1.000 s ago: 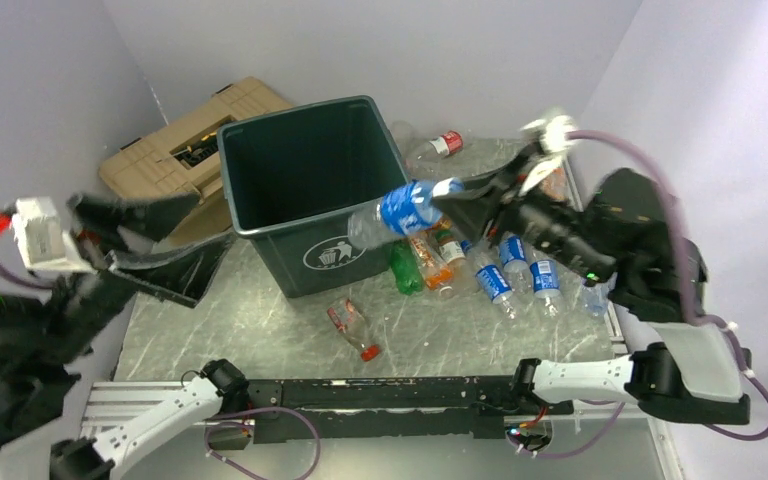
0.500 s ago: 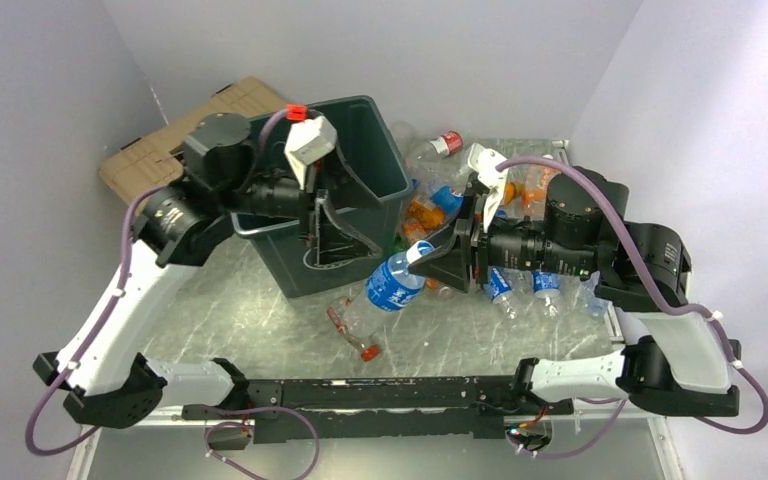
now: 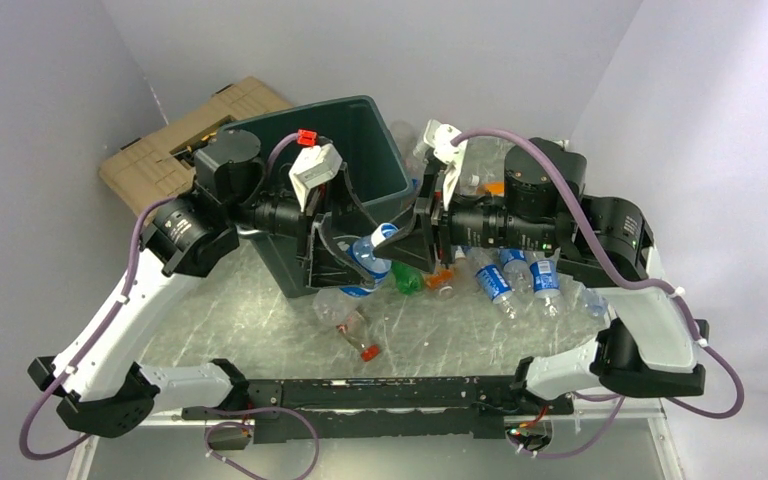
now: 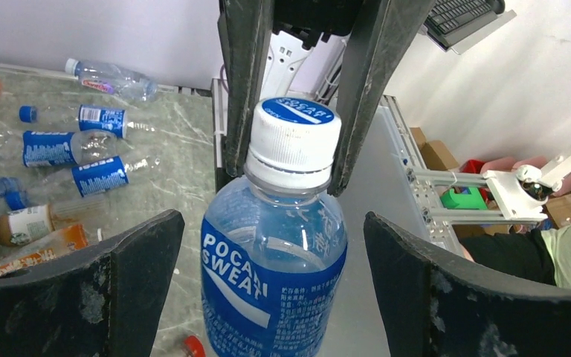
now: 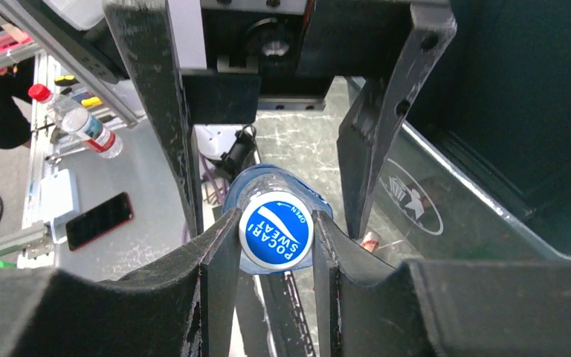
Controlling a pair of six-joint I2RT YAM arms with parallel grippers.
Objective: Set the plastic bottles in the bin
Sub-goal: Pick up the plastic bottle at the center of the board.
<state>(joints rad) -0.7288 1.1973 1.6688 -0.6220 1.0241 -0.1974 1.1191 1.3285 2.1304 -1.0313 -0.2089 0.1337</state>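
Plastic bottles (image 3: pixel 495 283) mostly lie loose on the grey marbled table (image 3: pixel 210 320) to the right of the large dark green square plastic bin (image 3: pixel 370 140). One of them, a clear plastic bottle with a blue label and white-and-blue cap (image 3: pixel 365 262), is in the air just in front of the bin's front wall. My right gripper (image 3: pixel 388 243) is clenched on its neck, and in the right wrist view the cap sits pinched between the two fingers. A lot has changed in the last second. My left arm, which was swung out over the table's left edge, has come across in front of the bin. The right arm has carried the bottle down from beside the bin's rim to meet it. Now my left gripper (image 4: pixel 271 223) stands spread wide with a jaw on either side of the bottle's body, not touching it. I read this as a hand-over being set up rather than a direct drop, so this bottle is not yet in the bin. I judge the left fingers need to close on the body before the right lets go. Releasing early would let it fall onto the table by the crumpled clear bottle with a red cap (image 3: pixel 350 330).
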